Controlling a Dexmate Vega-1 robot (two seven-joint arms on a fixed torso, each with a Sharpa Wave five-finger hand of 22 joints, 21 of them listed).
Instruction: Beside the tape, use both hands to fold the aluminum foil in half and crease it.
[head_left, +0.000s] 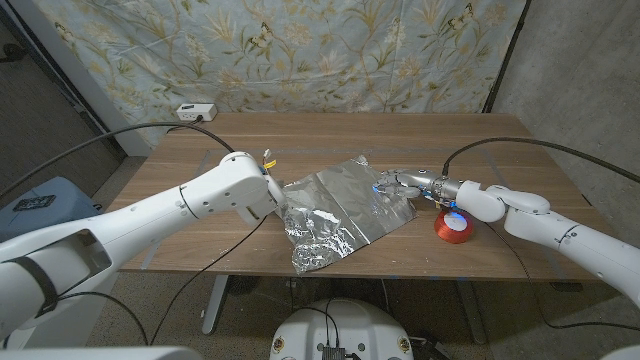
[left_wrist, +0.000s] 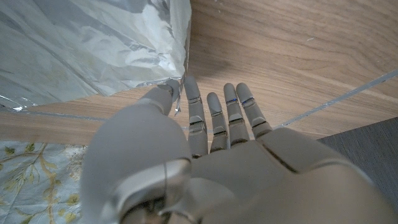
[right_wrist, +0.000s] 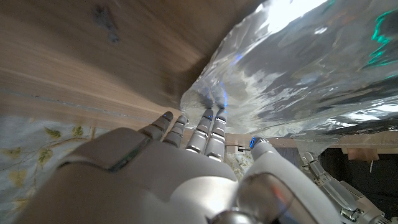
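The aluminum foil (head_left: 345, 205) lies in the middle of the table, its near left part crumpled and raised. My left hand (head_left: 262, 186) is at the foil's left edge. In the left wrist view the foil's corner (left_wrist: 177, 79) comes down between thumb and forefinger of the left hand (left_wrist: 205, 143), which pinch it while the other fingers stay straight. My right hand (head_left: 402, 184) reaches in from the right, fingertips against the foil's right edge (right_wrist: 211, 99), thumb apart beneath it. The red tape roll (head_left: 452, 226) stands just near of the right wrist.
A white power strip (head_left: 196, 112) sits at the table's far left edge, with a black cable running from it. Bare wood (head_left: 450, 140) stretches behind the foil. The foil's crumpled near corner (head_left: 312, 258) lies close to the table's front edge.
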